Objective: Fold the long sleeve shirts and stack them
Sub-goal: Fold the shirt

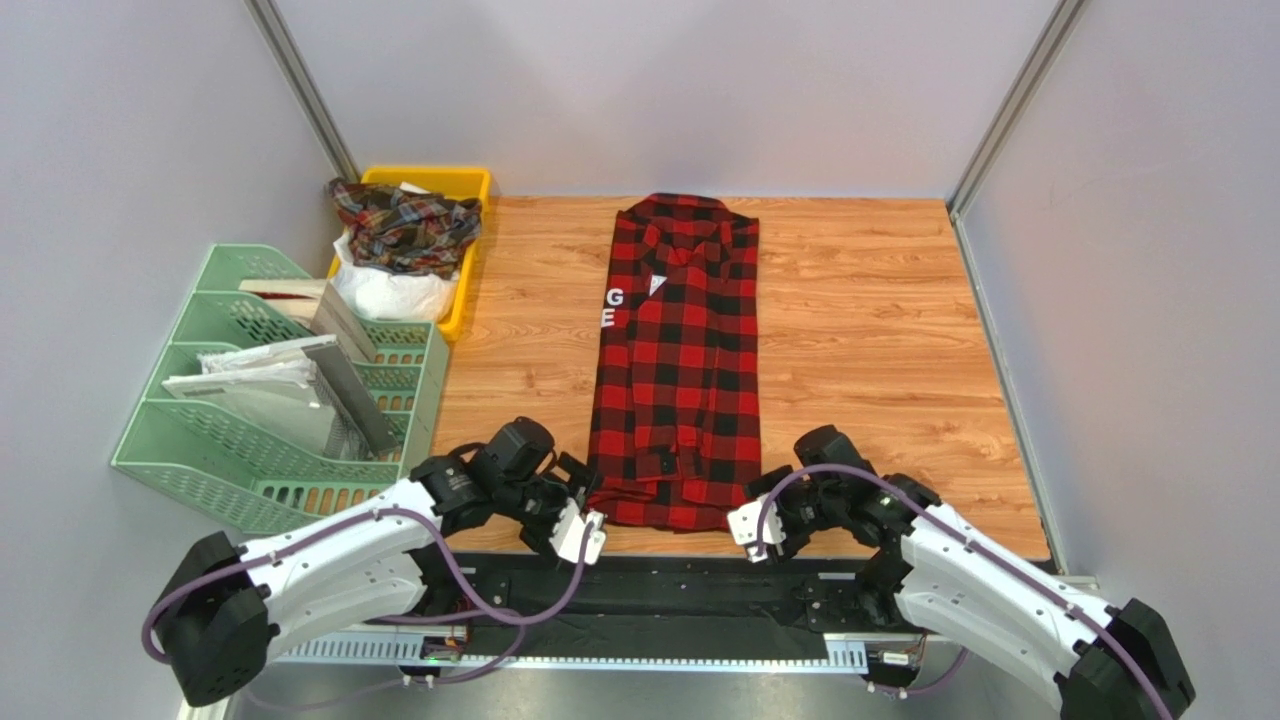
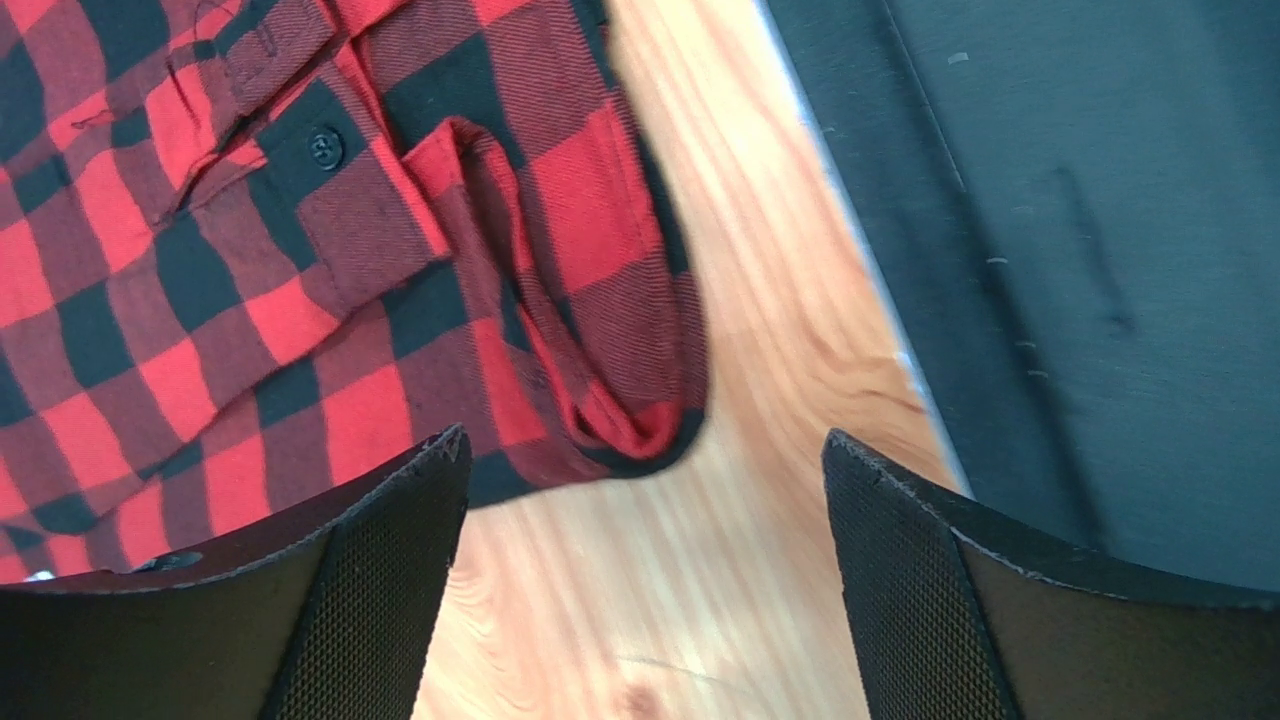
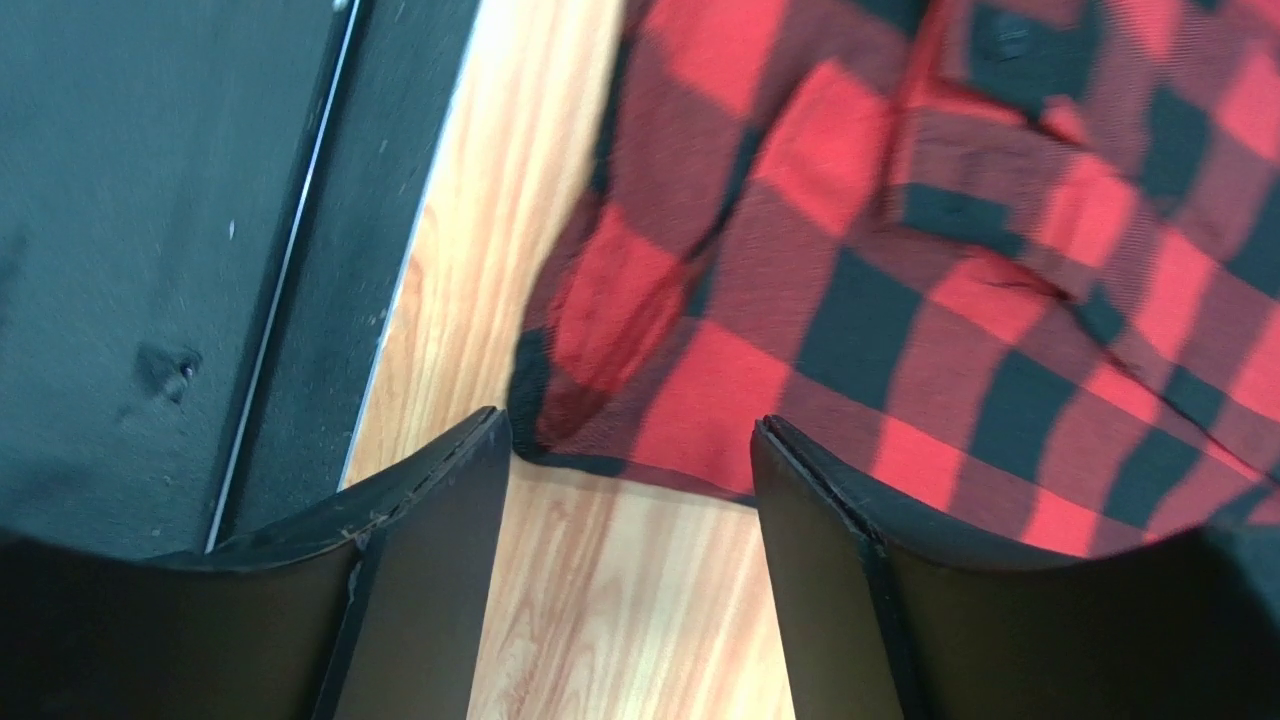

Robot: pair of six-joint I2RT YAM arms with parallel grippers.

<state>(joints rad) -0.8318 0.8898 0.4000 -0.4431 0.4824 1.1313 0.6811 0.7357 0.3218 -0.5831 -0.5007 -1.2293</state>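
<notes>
**Q:** While both arms sit at the near edge, what state are the grippers in?

**A:** I read the left gripper (image 2: 643, 450) as wide open and empty. Its fingers straddle the near-left corner (image 2: 624, 405) of the red-and-black shirt (image 1: 676, 360). The right gripper (image 3: 631, 428) is likewise open and holding nothing, poised over the near-right corner (image 3: 579, 398).

**Q:** Where does the shirt lie?

**A:** It lies flat on the wooden surface (image 1: 887, 330), folded lengthwise into a narrow strip. The hem end is nearest me and the collar (image 1: 684, 210) is at the far end. A buttoned cuff (image 2: 323, 180) rests on top, close to the hem.

**Q:** How will it handle, and where should I take hold?

**A:** I judge it to be light, soft flannel with no stiffness of its own. It will sag between the grip points, and the stacked layers may slide apart. I would pinch each near corner through all the layers, then raise both sides evenly. A one-sided lift would likely skew the strip. Farther off, a second plaid shirt (image 1: 403, 222) sits bunched in the yellow bin (image 1: 473, 188) at the far left.
</notes>
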